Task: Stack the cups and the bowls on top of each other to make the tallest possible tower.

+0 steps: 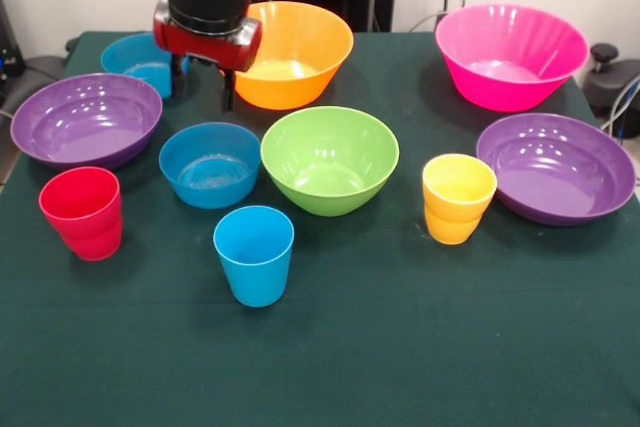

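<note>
Nothing is stacked yet: all cups and bowls stand apart on the tabletop [400,367], which carries a dark green cloth. The pincer [228,87] hangs between the far blue bowl [140,59] and the orange bowl [290,52]; I cannot tell if it is spread or pressed together, and it seems to hold nothing. The blue cup [254,254] stands at the front, upright. I judge it best to grip one thin rim firmly and lower straight, because glossy plastic slips. The cloth is flat and gives free room at the front; behind are a pale wall and cables.
</note>
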Motion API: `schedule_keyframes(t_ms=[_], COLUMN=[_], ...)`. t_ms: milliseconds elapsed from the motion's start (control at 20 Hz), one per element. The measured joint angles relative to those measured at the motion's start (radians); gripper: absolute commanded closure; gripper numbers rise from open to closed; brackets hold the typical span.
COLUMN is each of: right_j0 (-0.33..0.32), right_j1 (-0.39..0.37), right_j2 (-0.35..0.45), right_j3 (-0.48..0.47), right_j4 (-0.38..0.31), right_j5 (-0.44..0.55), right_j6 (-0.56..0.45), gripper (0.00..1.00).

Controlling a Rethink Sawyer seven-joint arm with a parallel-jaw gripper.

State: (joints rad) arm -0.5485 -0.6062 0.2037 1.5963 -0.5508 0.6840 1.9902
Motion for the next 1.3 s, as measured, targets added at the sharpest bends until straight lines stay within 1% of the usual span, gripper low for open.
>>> schedule_keyframes(t_ms=[500, 800, 1050, 1300], right_j0=[0.000, 0.000, 0.000, -0.007], right_j1=[0.037, 0.053, 0.072, 0.108], right_j2=[-0.001, -0.017, -0.026, -0.030], right_j3=[0.063, 0.114, 0.124, 0.122], right_j4=[-0.009, -0.052, -0.069, -0.072], right_j5=[-0.130, -0.221, -0.235, -0.235], right_j6=[0.000, 0.000, 0.000, 0.000], gripper=[0.00, 0.00, 0.00, 0.00])
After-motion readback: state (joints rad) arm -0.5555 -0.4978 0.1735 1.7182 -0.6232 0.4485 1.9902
